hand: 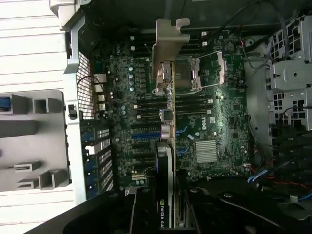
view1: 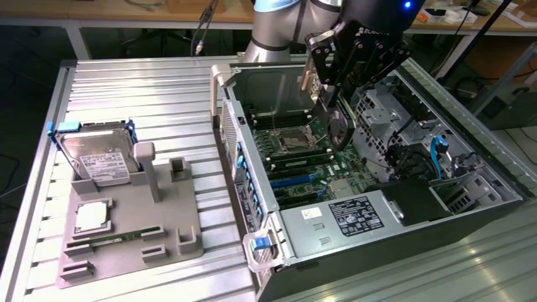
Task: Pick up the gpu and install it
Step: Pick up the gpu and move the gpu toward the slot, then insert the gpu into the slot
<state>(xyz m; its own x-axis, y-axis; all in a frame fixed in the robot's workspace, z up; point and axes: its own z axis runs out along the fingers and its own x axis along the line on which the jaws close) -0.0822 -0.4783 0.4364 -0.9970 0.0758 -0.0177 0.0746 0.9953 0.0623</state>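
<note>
Inside the open computer case (view1: 503, 182), over the motherboard (hand: 219, 122), the gpu (view1: 338, 129) is held edge-on, grasped by the gripper (view1: 336, 91). Installation is judged in hand; the card is seemingly not seated, so careful alignment with a slot is called for.

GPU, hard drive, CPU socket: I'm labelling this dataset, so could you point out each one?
gpu (hand: 168, 48), wrist view, on its silver end bracket.
hard drive (view1: 102, 165), exterior view, on its white label.
CPU socket (view1: 295, 138), exterior view, on its metal middle.
</note>
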